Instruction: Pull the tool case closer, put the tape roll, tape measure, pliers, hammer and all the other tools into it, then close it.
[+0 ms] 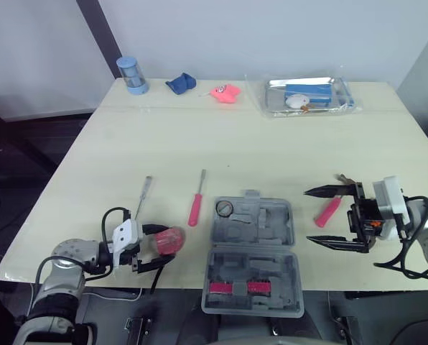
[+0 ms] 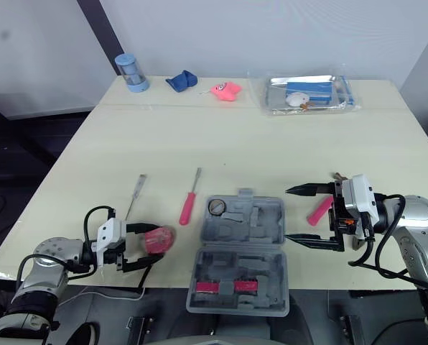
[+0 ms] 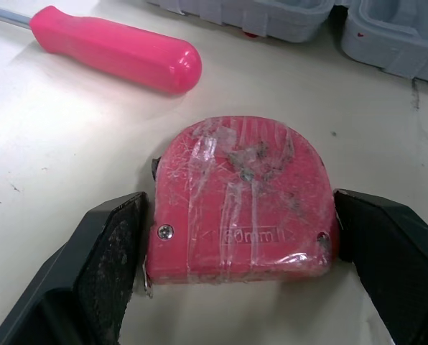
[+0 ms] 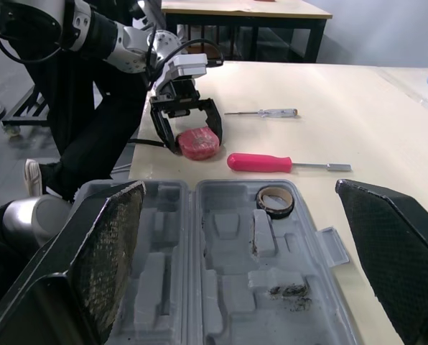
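Partly hidden behind the right claw (image 1: 306, 215), spread wide beside the open tool case (image 1: 253, 259), lies a pink-handled hammer (image 1: 327, 212); the left claw (image 1: 167, 244) clamps the tape measure (image 3: 243, 201) near the front edge of the pale desk (image 1: 271, 144).

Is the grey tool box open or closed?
Open. The tool case lies spread flat, both halves' moulded slots facing up, with the tape roll sitting in one.

Bright, even indoor light from above. Table (image 1: 271, 151) pale, shadows on it short and soft. Small glare on screwdriver handle (image 3: 128, 54) and on wrapped tape measure (image 3: 243, 201). Floor (image 1: 13, 165) at left edge dark.
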### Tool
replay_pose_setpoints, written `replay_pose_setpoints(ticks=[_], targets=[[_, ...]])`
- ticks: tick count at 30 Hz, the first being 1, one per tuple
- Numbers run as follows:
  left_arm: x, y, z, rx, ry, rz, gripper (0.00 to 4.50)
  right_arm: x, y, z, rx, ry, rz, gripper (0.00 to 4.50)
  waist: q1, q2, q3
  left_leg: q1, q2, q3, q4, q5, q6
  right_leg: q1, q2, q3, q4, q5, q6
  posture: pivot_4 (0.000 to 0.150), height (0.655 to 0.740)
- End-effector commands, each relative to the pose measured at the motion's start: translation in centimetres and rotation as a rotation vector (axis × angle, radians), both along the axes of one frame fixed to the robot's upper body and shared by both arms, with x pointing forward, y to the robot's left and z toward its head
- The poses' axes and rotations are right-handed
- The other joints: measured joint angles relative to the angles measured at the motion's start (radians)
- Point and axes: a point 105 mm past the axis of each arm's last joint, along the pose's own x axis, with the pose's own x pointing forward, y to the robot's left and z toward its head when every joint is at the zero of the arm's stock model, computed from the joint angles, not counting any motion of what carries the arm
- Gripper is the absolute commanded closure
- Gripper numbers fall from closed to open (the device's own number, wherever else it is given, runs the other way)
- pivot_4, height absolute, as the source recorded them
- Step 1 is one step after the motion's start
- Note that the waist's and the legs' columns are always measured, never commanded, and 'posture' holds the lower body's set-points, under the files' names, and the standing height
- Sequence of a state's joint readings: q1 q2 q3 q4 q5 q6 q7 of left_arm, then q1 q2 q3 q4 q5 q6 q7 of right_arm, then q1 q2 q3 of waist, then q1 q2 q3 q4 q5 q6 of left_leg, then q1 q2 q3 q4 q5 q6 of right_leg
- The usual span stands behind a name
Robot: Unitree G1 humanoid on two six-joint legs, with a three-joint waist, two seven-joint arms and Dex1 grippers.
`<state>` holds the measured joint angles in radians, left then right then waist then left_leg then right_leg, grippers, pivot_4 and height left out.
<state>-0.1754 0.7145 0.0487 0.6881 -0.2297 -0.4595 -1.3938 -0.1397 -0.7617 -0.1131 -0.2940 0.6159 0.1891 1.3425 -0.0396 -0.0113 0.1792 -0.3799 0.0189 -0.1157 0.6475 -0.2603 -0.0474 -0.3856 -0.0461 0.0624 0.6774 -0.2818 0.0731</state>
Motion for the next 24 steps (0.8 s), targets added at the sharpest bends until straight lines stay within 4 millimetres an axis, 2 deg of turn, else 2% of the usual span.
replay_pose_setpoints(ticks=[1,2,3,11,18,21,24], targets=[[-0.4,-0.2,-0.7,-0.01,0.032,-0.008,0.99,-0.3,0.1,0.8,0.003,-0.045,0.01,0.0,-0.001,0.0,0.0,0.0,0.0,0.0,0.0,0.0,0.0,0.0,0.0,0.0,0.0,0.0,0.0,0.15,0.74],[-0.4,-0.2,-0.7,-0.013,0.033,-0.011,1.35,-0.3,0.0,0.8,0.003,-0.045,0.009,0.0,-0.001,0.0,0.0,0.0,0.0,0.0,0.0,0.0,0.0,0.0,0.0,0.0,0.0,0.0,0.0,0.15,0.74],[-0.4,-0.3,-0.7,-0.02,0.035,-0.014,1.46,-0.3,0.0,0.8,0.002,-0.045,0.008,0.0,-0.001,0.0,0.0,0.0,0.0,0.0,0.0,0.0,0.0,0.0,0.0,0.0,0.0,0.0,0.0,0.15,0.74],[-1.1,0.5,-0.2,-0.059,0.04,-0.03,1.48,-0.4,0.0,0.7,0.005,-0.041,0.001,0.0,-0.003,0.0,0.0,0.0,0.0,0.0,0.0,0.0,0.0,0.0,0.0,0.0,0.0,0.0,0.0,0.15,0.74],[-0.7,-0.1,4.0,-0.043,-0.047,-0.196,1.48,-0.5,0.3,0.8,0.032,-0.01,-0.003,0.0,-0.002,0.0,0.0,-0.001,0.0,-0.001,0.0,0.0,0.0,0.0,0.0,-0.001,0.0,0.0,0.0,0.15,0.74],[0.3,-2.4,7.1,-0.03,-0.107,-0.316,1.48,-0.5,0.7,0.8,0.055,0.012,-0.008,0.0,0.003,0.0,0.0,-0.001,0.0,-0.002,0.0,0.0,0.0,0.0,0.0,-0.001,0.0,0.0,0.0,0.15,0.74],[0.7,-4.4,8.7,-0.037,-0.131,-0.383,1.48,-0.3,0.9,0.7,0.071,0.038,-0.036,0.0,0.001,0.0,0.0,-0.002,0.0,-0.002,0.001,0.0,0.0,0.0,0.0,-0.001,0.0,0.0,0.0,0.15,0.74]])
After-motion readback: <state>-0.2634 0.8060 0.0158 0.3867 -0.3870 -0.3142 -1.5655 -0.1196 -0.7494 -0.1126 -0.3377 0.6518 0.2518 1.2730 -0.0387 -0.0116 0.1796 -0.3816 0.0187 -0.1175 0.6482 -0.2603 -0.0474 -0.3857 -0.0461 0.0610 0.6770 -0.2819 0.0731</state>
